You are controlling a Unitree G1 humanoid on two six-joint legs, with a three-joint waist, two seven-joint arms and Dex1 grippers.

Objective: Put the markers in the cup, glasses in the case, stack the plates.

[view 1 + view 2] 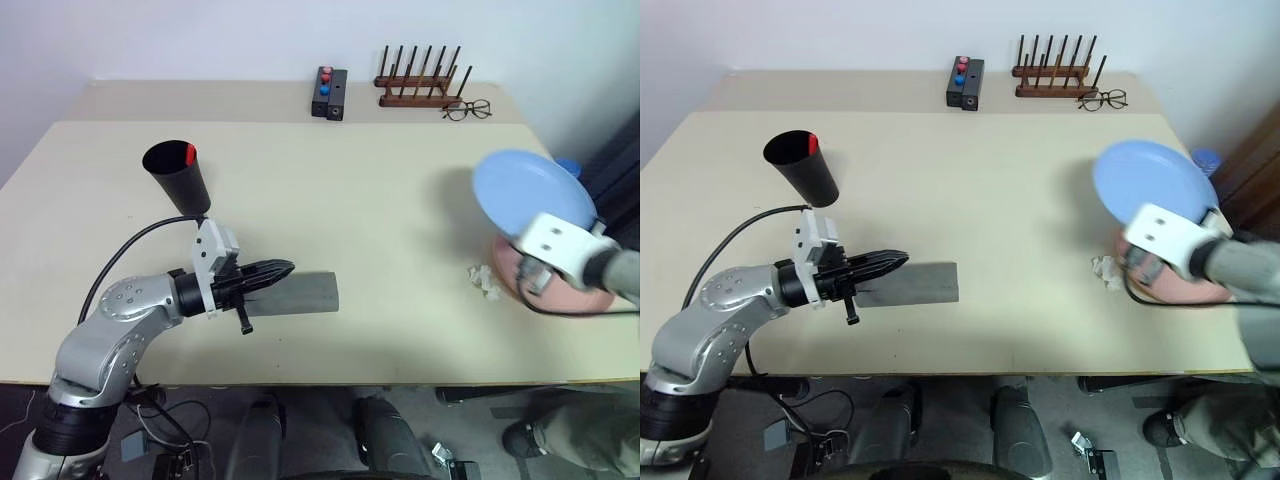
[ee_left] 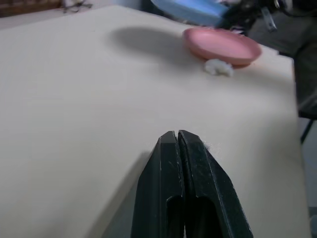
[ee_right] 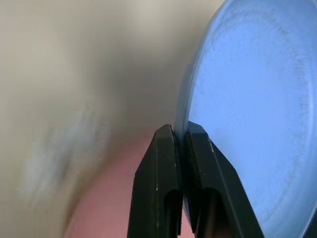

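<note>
Left pincer (image 1: 283, 269): black fingers pressed together, nothing between them; lies over the near end of the case, pointing toward the robot's right.

Case (image 1: 300, 293): grey oblong, lid down, flat on the tabletop (image 1: 360, 210) near its front edge, left of centre.

Right pincer (image 3: 181, 131): fingers clamped on the rim of the light blue plate (image 1: 533, 190), one finger on each face. The plate is held off the tabletop, tilted, above the far part of the pink plate.

Pink plate (image 2: 221, 44): salmon, shallow, resting flat on the tabletop near the right edge, partly hidden in the head views by the right wrist.

Crumpled white scrap (image 1: 485, 281): on the tabletop just beside the pink plate, on its left side.

Cup (image 1: 178, 176): black tapered tumbler, in the left half of the tabletop beyond the left arm; the mouth faces up toward the camera. A red cap (image 1: 190, 153) shows inside at the rim; the rest of the contents cannot be made out.

Small black box (image 1: 329, 93): far edge, centre; red and blue buttons on top.

Wooden peg rack (image 1: 422, 82): far edge, right of the box, with dark upright pegs.

Clear-lens spectacles (image 1: 467, 109): thin frame, just in front of the rack's right end.

Brands, labels, writing: none legible on any item.
</note>
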